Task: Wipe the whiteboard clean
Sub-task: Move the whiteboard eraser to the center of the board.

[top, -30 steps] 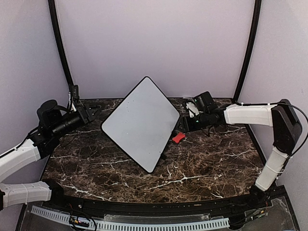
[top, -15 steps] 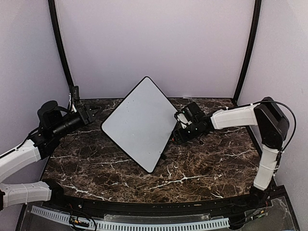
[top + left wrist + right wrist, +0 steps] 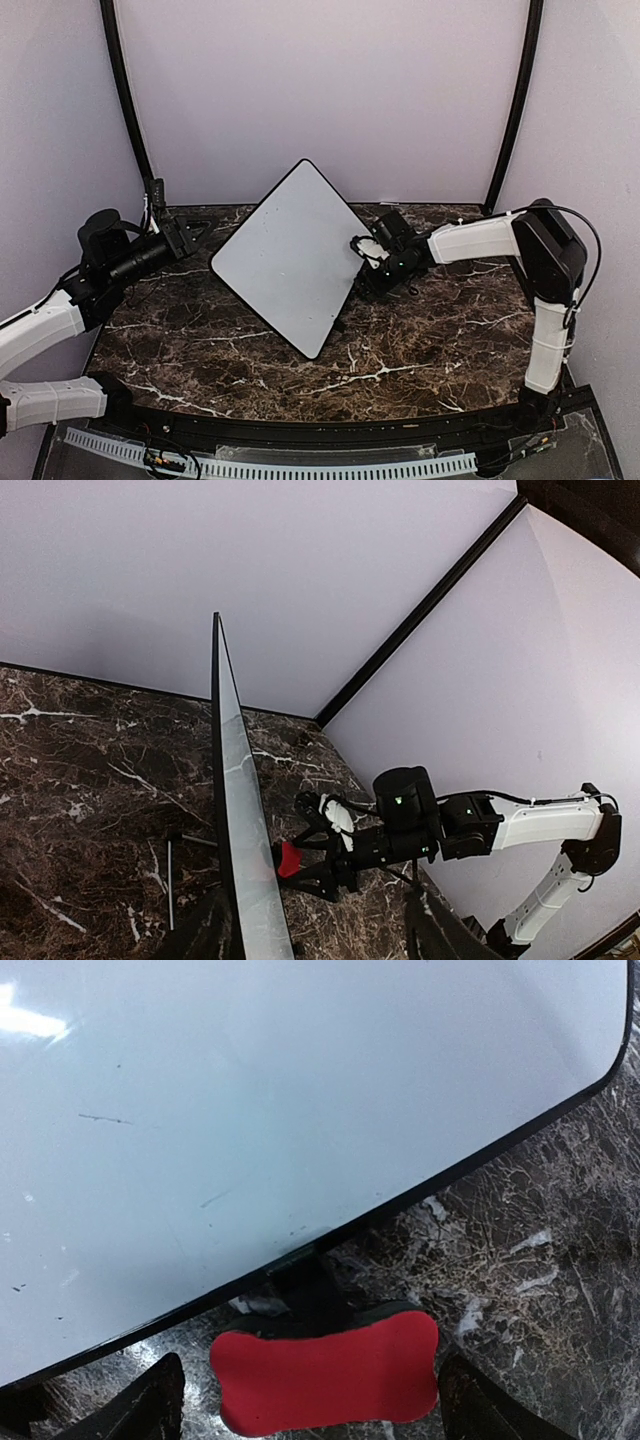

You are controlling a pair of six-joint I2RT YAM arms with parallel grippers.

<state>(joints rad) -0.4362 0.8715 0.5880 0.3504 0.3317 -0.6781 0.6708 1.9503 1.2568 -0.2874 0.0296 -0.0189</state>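
- Toward the back middle of the bench (image 3: 400, 340), the whiteboard (image 3: 295, 255) stands propped on a small black foot (image 3: 305, 1280). It is tilted so that one corner points up and another points toward the front edge.
- Its face looks almost clean; only faint streaks and specks (image 3: 105, 1118) show in the right wrist view.
- Judging by its thin edge, it is stiff and light with a slick face, so a wipe would likely tip or slide it. The black frame at its left corner looks the sensible place to brace it.
- Just beside its lower right edge a red eraser (image 3: 325, 1370) lies flat on the bench. It is probably soft and light, best pinched across its narrow waist.
- Around it sits the right end effector (image 3: 308, 1365), fingers wide, one either side of the eraser, not closed on it.
- Near the board's left corner is the left end effector (image 3: 315, 920), fingers wide and holding nothing; whether it touches the frame I cannot tell.
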